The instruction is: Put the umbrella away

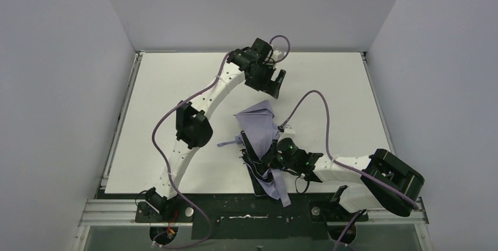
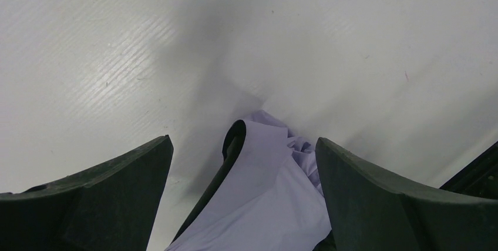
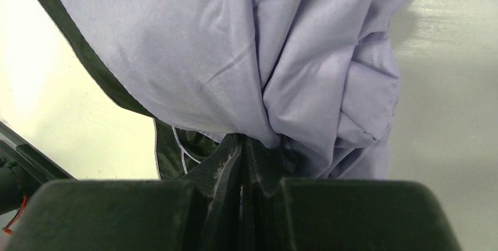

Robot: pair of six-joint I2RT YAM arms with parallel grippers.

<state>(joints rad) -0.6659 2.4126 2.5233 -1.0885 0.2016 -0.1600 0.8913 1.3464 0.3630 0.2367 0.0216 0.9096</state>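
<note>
"Where were you?"

"At a white table (image 1: 176,86) with grey walls (image 1: 59,86) around it. The umbrella (image 1: 261,123) lay on the table, in the middle and close to my side. Its pale cloth was loose and floppy, not rolled up."

"What were your hands doing?"

"My right gripper (image 3: 242,168) was pinched tight on a bunch of the cloth and its dark edge. My left gripper (image 1: 276,83) was wide open and held nothing. It hung just over the far end of the umbrella, and I think it was not touching."

"Which step was that?"

"I think I was gathering the cloth so it could be wrapped up. The job looked far from done."

"What came next?"

"My guess: the left hand had to come down and grab the far end while the right held on. The cloth looked slippery, so I needed a gentle, sure pinch."

"Was there a box?"

"I saw no box, bag or cover, so I could not tell where the umbrella should go."
</note>
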